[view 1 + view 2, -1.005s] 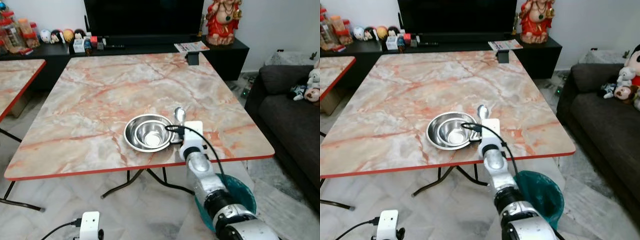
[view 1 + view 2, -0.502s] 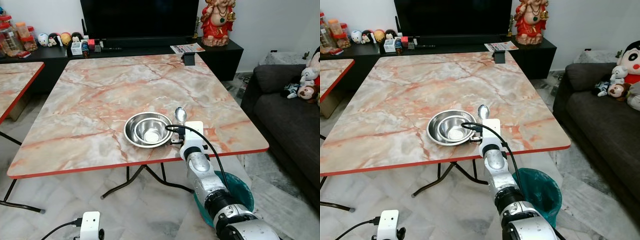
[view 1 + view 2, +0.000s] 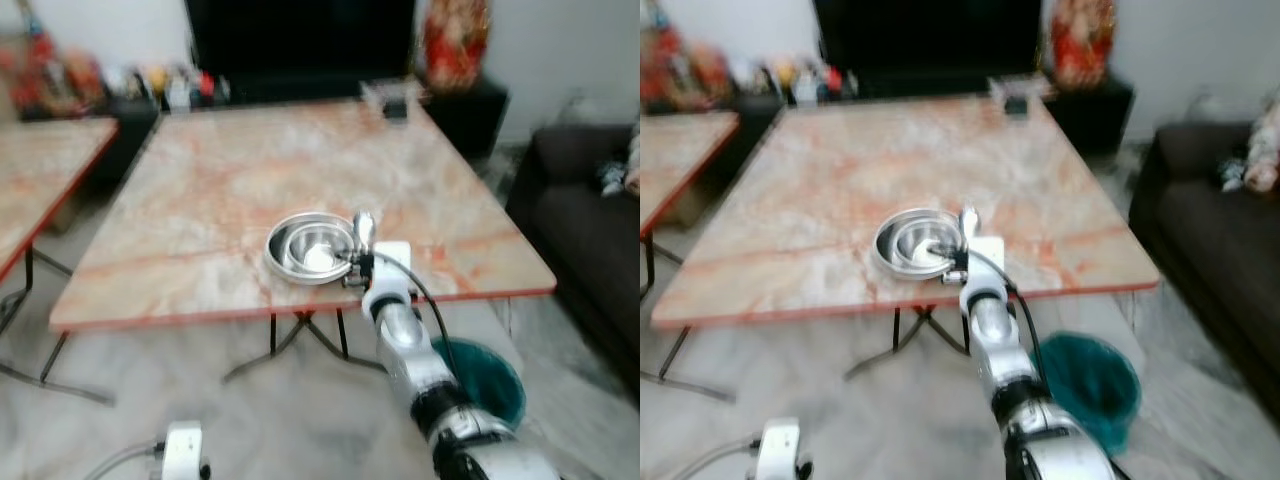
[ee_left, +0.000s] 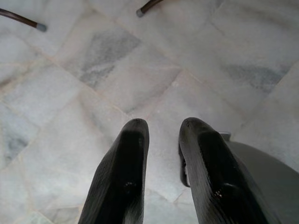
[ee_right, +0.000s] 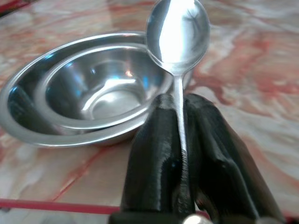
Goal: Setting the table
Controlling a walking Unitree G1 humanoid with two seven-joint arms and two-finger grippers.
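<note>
A square table (image 3: 200, 190) with a pink and orange marbled top and a thin red edge stands on dark folding legs in a living room, seen here through blurred head views. Near its front edge sit two steel bowls (image 3: 310, 248), the smaller nested inside the larger. Just beside them, the robot's right gripper (image 5: 180, 109) reaches over the table edge with its two black fingers pinched tight on the handle of a steel spoon (image 5: 177, 35), whose bowl stands up past the fingertips, close to the rim of the bowls. Under that arm, a teal bin (image 3: 490, 372) rests on the pale marble-tiled floor (image 4: 117, 79) beside the table. A second table (image 3: 40, 190) of the same marbled pattern stands to the robot's left. Behind both, a low black cabinet (image 3: 470, 105) carries a large dark television (image 3: 300, 40), a red and gold statue (image 3: 455, 40) and a row of small ornaments too blurred to make out. A dark grey sofa (image 3: 590, 230) lines the robot's right side. The left gripper (image 4: 161, 133) hangs low over the floor tiles, its fingers slightly parted and holding nothing.
</note>
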